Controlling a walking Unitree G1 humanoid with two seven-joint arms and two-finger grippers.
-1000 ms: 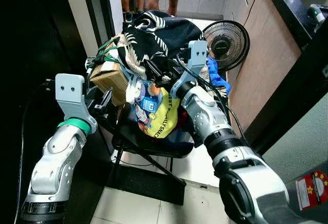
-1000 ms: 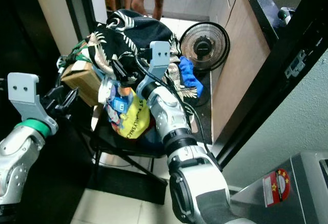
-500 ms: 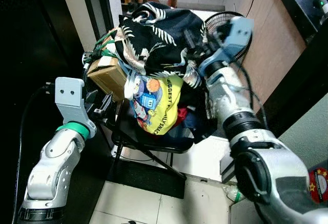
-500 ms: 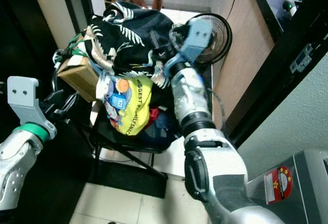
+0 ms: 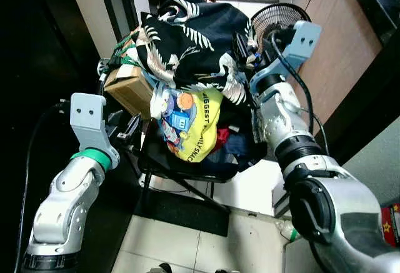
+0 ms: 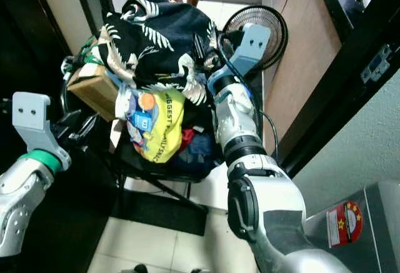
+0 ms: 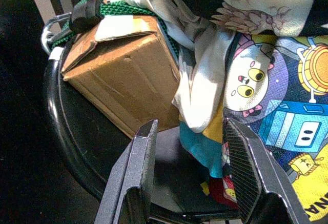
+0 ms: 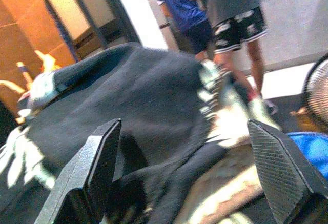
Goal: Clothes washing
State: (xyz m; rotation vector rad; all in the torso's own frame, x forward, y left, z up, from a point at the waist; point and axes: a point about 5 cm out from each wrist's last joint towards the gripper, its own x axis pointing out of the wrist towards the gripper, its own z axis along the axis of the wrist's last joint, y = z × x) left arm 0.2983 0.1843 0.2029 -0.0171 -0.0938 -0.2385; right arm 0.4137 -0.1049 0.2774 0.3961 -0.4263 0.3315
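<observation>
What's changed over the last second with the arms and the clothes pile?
The right gripper moved from the front of the clothes pile to its far right side by the fan, jaws open, holding nothing. The left gripper stayed by the cardboard box, jaws open. The pile stayed on the chair.

The left arm point(image 5: 65, 192) rises bent at the elbow, its silver forearm ringed with a green band at the wrist; the left gripper point(image 7: 192, 178) points forward and slightly down, its jaws spread apart with nothing between them; one black finger point(image 7: 137, 170) stands on each side of the gap. The right arm point(image 5: 294, 142) reaches forward and up, nearly straight; the right gripper point(image 8: 184, 172) is tilted slightly upward, its jaws wide apart, its ribbed pads point(image 8: 279, 170) facing inward with nothing clamped.
</observation>
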